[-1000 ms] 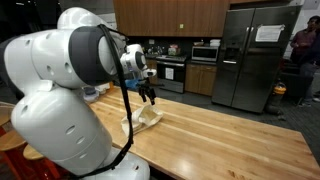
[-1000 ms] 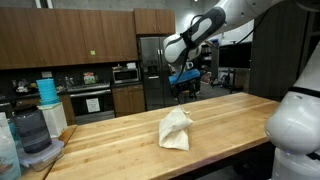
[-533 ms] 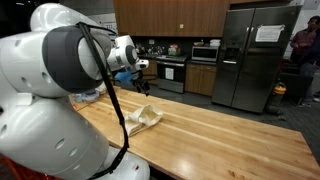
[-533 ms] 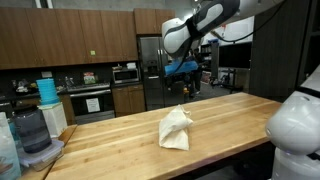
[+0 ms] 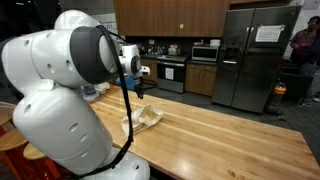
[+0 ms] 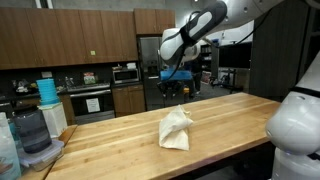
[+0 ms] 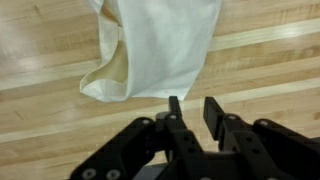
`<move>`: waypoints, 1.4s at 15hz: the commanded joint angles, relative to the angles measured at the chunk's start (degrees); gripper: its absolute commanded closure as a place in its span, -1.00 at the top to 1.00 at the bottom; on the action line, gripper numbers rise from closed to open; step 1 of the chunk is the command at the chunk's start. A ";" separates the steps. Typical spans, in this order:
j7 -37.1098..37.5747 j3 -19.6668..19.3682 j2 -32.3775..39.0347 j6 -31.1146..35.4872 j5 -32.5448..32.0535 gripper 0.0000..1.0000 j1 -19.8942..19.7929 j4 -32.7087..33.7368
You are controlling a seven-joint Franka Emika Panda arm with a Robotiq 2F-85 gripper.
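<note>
A crumpled cream cloth (image 5: 143, 120) (image 6: 175, 129) lies on the wooden table (image 5: 230, 140). In both exterior views my gripper (image 5: 141, 89) (image 6: 177, 90) hangs in the air above it, apart from it. In the wrist view the cloth (image 7: 160, 45) fills the upper middle. The gripper (image 7: 192, 102) points at bare wood just below the cloth's lower edge. Its two black fingers (image 7: 174, 108) stand close together with a narrow empty gap and hold nothing.
A steel fridge (image 5: 255, 55), a stove and a microwave (image 5: 205, 53) line the far wall. A person (image 5: 305, 45) stands by the fridge. A blender and containers (image 6: 35, 135) and a blue cup stack (image 6: 47, 92) sit at one table end.
The gripper moved sideways and rose only slightly. Its jaws have drawn much closer together. The cloth has not moved.
</note>
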 commanded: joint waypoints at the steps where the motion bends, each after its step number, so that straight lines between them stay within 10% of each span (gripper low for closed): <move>1: -3.83 -0.84 3.97 0.09 3.86 -0.97 -0.16 0.98; 21: 3.53 -2.40 21.78 -11.75 -3.16 -1.00 -0.33 9.37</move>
